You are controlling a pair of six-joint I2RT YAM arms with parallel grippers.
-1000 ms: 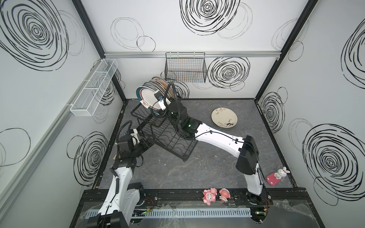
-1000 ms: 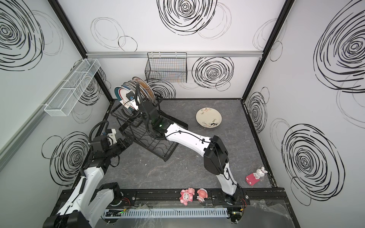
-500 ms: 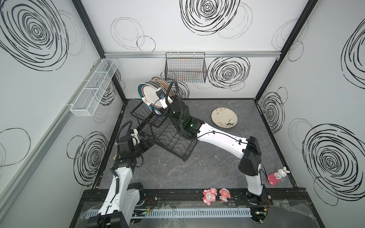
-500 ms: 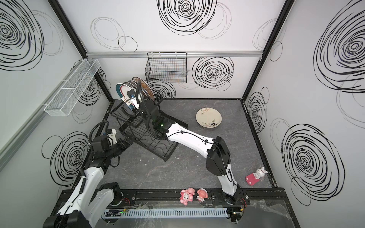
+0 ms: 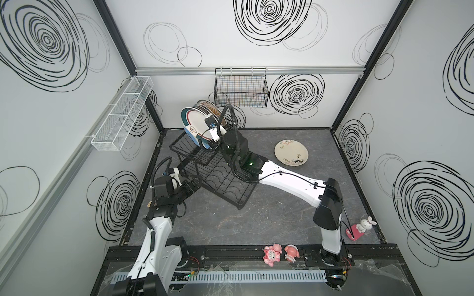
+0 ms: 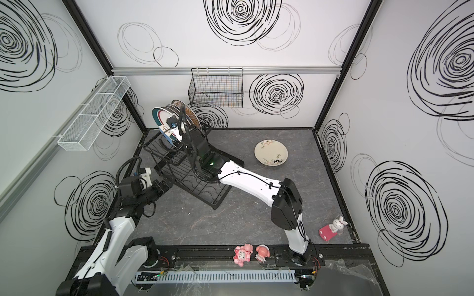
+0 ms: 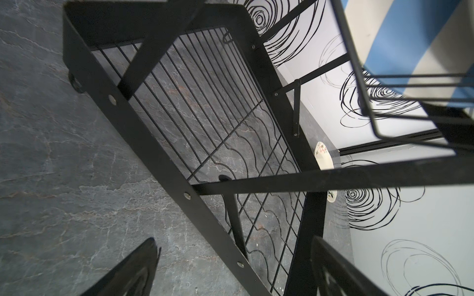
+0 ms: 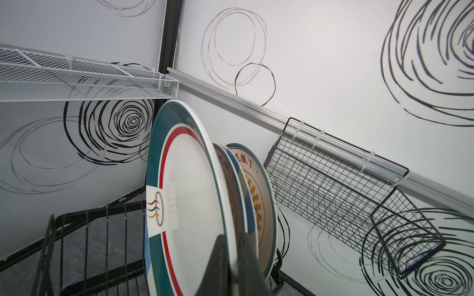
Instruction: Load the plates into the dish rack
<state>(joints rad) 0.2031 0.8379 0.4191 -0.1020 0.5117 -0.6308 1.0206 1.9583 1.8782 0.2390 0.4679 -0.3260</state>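
Both top views show the grey tabletop [image 5: 269,220] walled on three sides. Its right half lies open but for one plate with small drawings [image 5: 291,153], which lies flat and well clear of the back and right walls. The black dish rack [image 5: 227,180] sits askew toward the back left corner, one corner of its lower tray pointing into the open middle and its wavy slots free. Plates stand on edge on its raised upper basket [image 5: 188,151]. The right wrist view shows at least three behind the front one, among them a blue-and-cream striped plate [image 8: 249,205] and an orange sunburst plate [image 8: 260,202]. The front one, the teal-rimmed plate [image 8: 189,205], stands upright with its rim pinched in the closed right gripper [image 8: 232,239]. The left gripper [image 5: 195,185] hangs at the rack's near left edge, spread wide and holding nothing, with the lower tray's rail between its fingers [image 7: 133,271]. There are three small figurines: two pink figurines [image 5: 272,254] on the front rail and one bunny [image 5: 364,225] by the right front corner.
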